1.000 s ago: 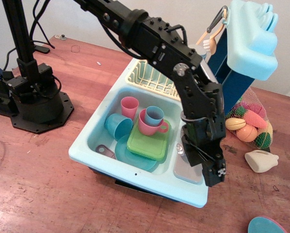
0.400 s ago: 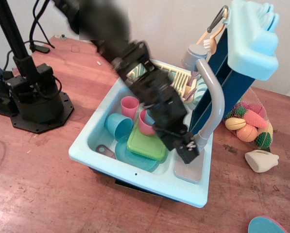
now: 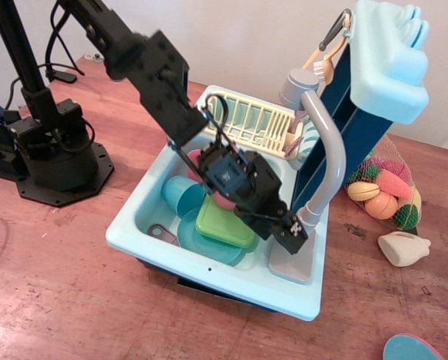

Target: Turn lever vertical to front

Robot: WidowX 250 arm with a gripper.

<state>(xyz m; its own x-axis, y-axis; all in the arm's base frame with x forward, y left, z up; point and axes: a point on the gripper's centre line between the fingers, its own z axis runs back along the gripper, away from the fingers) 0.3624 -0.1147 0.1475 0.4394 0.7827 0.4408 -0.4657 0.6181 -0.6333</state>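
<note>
Since a moment ago, upper arm swung further left; black gripper (image 3: 291,232) tip stays beside base of long curved grey faucet pipe (image 3: 330,161). Short light-grey plastic lever (image 3: 308,218) hidden behind gripper, apparently touching. Jaw state: cannot tell. Turning step underway, I judge; next: push lever frontward.

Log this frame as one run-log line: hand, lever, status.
hand: low at faucet hub, jaw state unclear | lever: hidden behind hand tip, contact unclear | faucet pipe: upright arc over sink | status: turn not confirmed
</note>
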